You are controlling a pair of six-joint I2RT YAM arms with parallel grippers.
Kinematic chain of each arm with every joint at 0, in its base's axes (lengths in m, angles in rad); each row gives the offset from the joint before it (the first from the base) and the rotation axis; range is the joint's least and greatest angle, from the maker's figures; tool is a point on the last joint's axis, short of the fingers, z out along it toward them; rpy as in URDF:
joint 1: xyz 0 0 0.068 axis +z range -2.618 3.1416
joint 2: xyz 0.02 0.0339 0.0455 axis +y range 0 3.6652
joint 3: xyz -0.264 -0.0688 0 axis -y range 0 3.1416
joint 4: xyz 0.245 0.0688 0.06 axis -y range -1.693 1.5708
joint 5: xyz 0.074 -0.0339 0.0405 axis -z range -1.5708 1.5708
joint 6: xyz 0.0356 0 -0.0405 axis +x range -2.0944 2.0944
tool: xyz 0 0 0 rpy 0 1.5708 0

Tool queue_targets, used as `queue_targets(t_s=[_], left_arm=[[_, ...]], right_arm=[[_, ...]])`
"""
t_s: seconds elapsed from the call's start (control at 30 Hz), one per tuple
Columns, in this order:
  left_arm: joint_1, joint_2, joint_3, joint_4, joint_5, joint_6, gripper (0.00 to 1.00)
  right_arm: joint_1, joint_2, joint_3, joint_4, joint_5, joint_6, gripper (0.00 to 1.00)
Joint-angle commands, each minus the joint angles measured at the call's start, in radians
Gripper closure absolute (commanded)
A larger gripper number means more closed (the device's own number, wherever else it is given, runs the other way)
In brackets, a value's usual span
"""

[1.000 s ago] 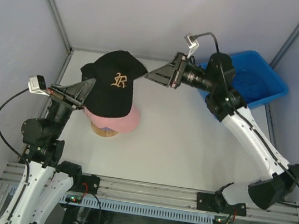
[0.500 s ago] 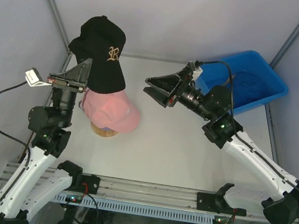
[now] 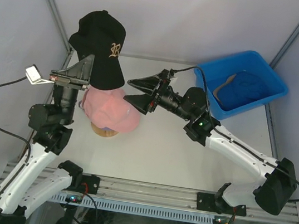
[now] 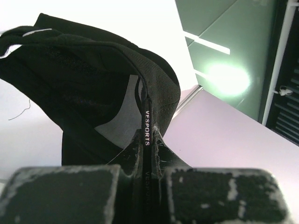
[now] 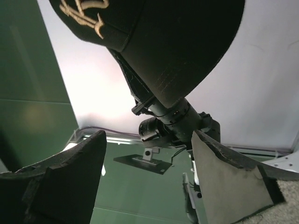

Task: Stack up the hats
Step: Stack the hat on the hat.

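1. Pinching one black cap [image 3: 100, 45] by its side edge, the left gripper [image 4: 147, 158] holds it raised over one pink cap [image 3: 113, 112].
2. The right gripper [image 3: 128, 89] spreads wide and empty beside the pink cap, with bare worktop [image 3: 177, 155] below it.

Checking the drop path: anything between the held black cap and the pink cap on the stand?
Nothing lies between the black cap, clamped in the left gripper, and the pink cap below it. The open right gripper sits close beside them on the right, so it could crowd the descent.
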Motion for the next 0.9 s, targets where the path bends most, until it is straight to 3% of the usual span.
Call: queue_targets(t_s=[0.0, 0.1, 0.17, 0.4, 0.7, 0.87], left_arm=[[-0.005, -0.01, 0.1, 0.089, 0.062, 0.095, 1.0], [-0.002, -0.016, 0.123, 0.092, 0.1, 0.132, 1.0], [-0.001, -0.017, 0.155, 0.068, 0.134, 0.162, 1.0], [0.008, -0.043, 0.231, -0.01, 0.185, 0.182, 1.0], [0.008, -0.079, 0.189, -0.013, 0.151, 0.085, 1.0], [0.009, -0.078, 0.211, -0.055, 0.153, 0.07, 1.0]], right_arm=[[-0.002, 0.019, 0.014, 0.11, -0.041, 0.088, 0.26], [-0.011, 0.061, 0.029, 0.168, -0.106, 0.136, 0.21], [-0.025, 0.078, 0.036, 0.196, -0.152, 0.15, 0.01], [-0.094, 0.125, 0.057, 0.231, -0.339, 0.061, 0.0], [-0.075, 0.22, 0.078, 0.484, -0.309, 0.034, 0.0], [-0.093, 0.3, 0.174, 0.539, -0.387, 0.028, 0.0]])
